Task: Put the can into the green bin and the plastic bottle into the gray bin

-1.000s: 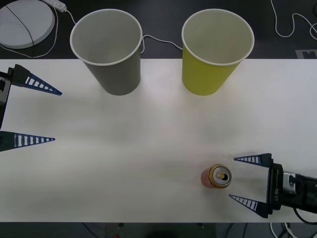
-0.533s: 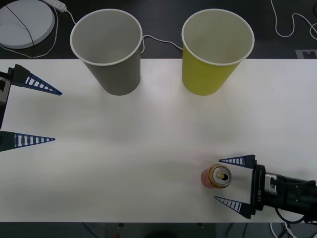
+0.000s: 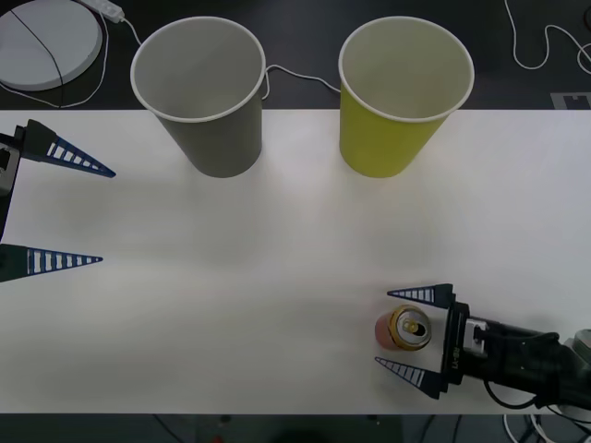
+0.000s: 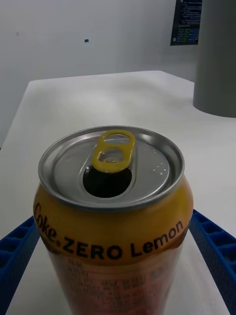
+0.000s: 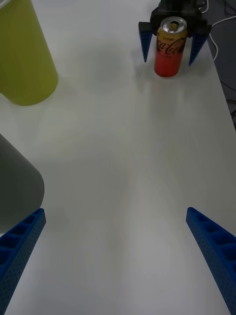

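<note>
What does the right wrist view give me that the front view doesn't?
Right wrist alone: the can's "ZERO Lemon" lettering and its opened top with the pull-tab, with a blue finger on each side. Front alone: the green bin, the left gripper open and idle at the table's left edge, both bin mouths. Shared: the can upright between the right gripper's open fingers, the gray bin, the white table.

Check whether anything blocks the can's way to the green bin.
Nothing visible does. The can stands between the open fingers of the right gripper, and bare white table lies between it and the green bin.
</note>
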{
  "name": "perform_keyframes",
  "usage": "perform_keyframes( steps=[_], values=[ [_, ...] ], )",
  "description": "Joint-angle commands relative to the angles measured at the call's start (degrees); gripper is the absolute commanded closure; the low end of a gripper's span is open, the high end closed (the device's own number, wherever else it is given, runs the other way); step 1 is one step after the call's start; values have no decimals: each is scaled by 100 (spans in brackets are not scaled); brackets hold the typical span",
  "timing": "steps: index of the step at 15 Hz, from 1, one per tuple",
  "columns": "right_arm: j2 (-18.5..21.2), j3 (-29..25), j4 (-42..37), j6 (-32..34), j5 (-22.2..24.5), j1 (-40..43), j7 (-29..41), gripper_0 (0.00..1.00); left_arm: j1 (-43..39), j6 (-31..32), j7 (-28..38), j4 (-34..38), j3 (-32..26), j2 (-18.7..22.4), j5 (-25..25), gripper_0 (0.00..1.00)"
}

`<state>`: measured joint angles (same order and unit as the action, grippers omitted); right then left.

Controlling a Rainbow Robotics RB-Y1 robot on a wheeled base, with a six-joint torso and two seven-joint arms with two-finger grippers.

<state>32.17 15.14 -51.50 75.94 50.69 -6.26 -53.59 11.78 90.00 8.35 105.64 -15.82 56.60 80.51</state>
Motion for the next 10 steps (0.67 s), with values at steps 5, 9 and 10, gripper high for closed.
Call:
perform_keyframes(
  steps=[5, 9, 10],
  values=[
    [-17, 41, -10, -9, 3, -25, -20, 96, 0, 0, 0, 0, 0, 0, 0, 0],
    [-17, 68, -1, -18, 3, -42, 24, 100, 0, 0, 0, 0, 0, 0, 0, 0],
    [-17, 68, -1, -18, 3, -42, 42, 100, 0, 0, 0, 0, 0, 0, 0, 0]
  ],
)
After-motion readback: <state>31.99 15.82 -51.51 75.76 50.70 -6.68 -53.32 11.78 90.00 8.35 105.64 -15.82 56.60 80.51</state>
